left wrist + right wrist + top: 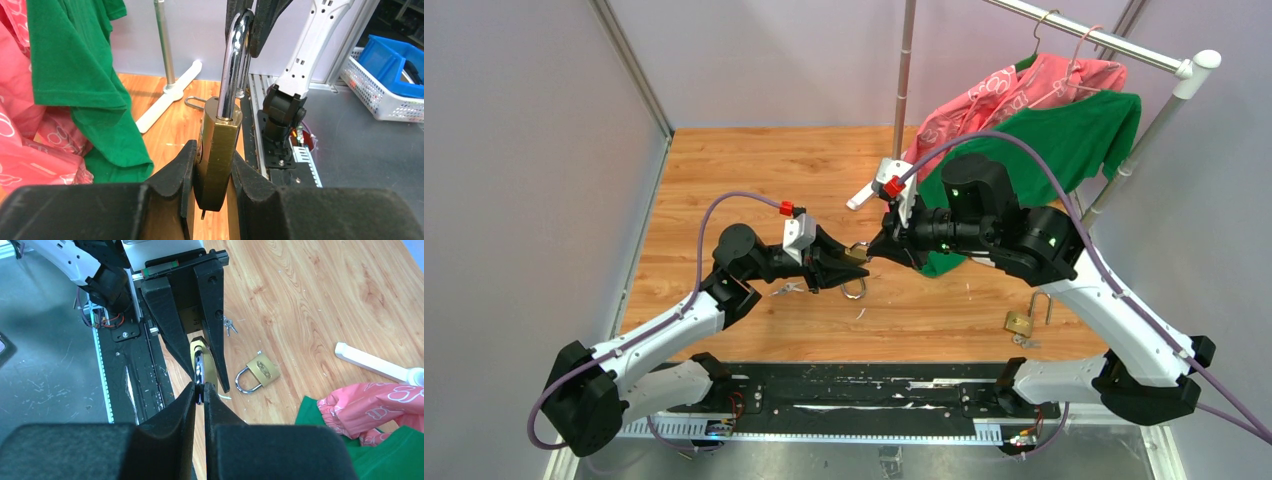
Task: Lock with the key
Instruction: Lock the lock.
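A brass padlock (220, 140) with a silver shackle (232, 65) is held above the wooden table (724, 180). My left gripper (214, 152) is shut on its body, one finger on each flat side. My right gripper (200, 388) faces it and pinches the top of the shackle between its fingertips. From above, the two grippers meet at the padlock (856, 254) over the middle of the table. A small bunch of keys (229, 326) lies on the wood beneath the left gripper (207, 375), held by neither gripper. A thin dark tip pokes out under the padlock body.
A second brass padlock (260, 372) lies on the table just below the grippers. A third padlock (1020, 322) lies near the front right. A clothes rack with pink and green shirts (1064, 130) stands at the back right, its white foot (370, 362) resting on the wood.
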